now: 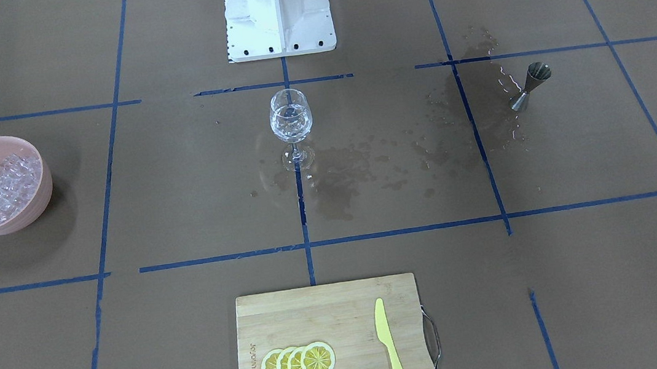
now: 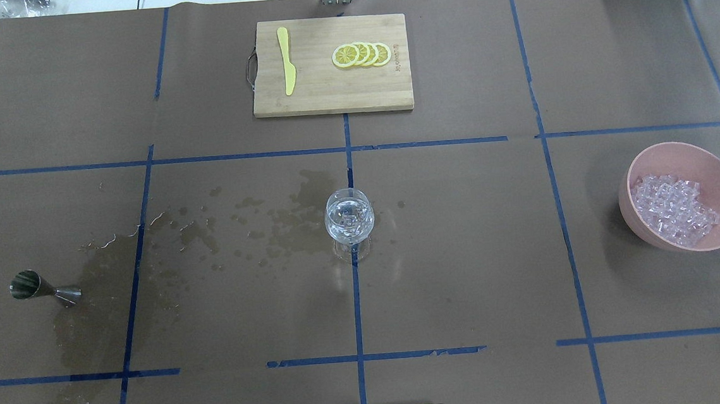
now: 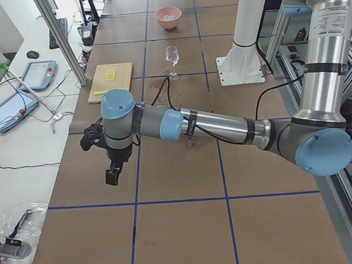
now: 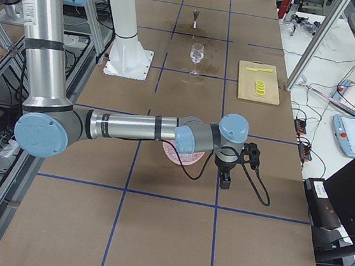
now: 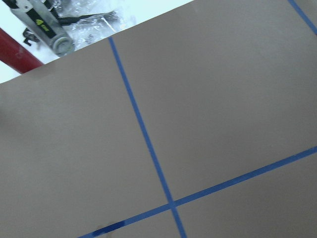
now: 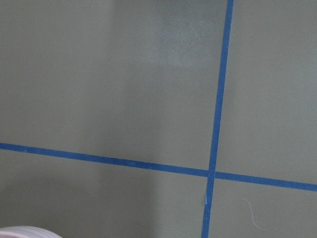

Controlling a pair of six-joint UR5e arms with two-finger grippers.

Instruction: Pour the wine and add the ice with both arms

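brown paper blotched wet, both arms out at the table's ends

clear wine [image 1: 291, 127] sits in the wine glass [image 2: 349, 222], which stands upright at the middle of the table on a blue tape line, in front of the white pedestal [image 1: 277, 14]. a few glassy cubes seem to lie in the glass too. the rest of the ice [image 2: 674, 208] is heaped in the pink bowl [image 2: 680, 157], far off toward the robot's right end of the table. toward the left end a steel jigger [image 2: 43, 289] stands at the edge of a dark wet patch [image 2: 94, 296], and more splashes trail across the paper between it and the glass. on the side far from the robot lies a wooden cutting board [image 2: 327, 96] with four overlapping lemon slices [image 2: 362, 55] and a yellow knife [image 2: 287, 67] set apart from them.

the left arm [image 3: 219, 124] reaches out level over the left end, its left gripper [image 3: 112, 175] hanging down over bare paper and tape. seen only from the side, i cannot tell whether it is released or clenched. the right arm [image 4: 133, 127] stretches out at the opposite end, its wrist in front of the pink bowl, its right gripper [image 4: 224, 181] pointing down near the bowl. here too i cannot tell how the fingers stand.
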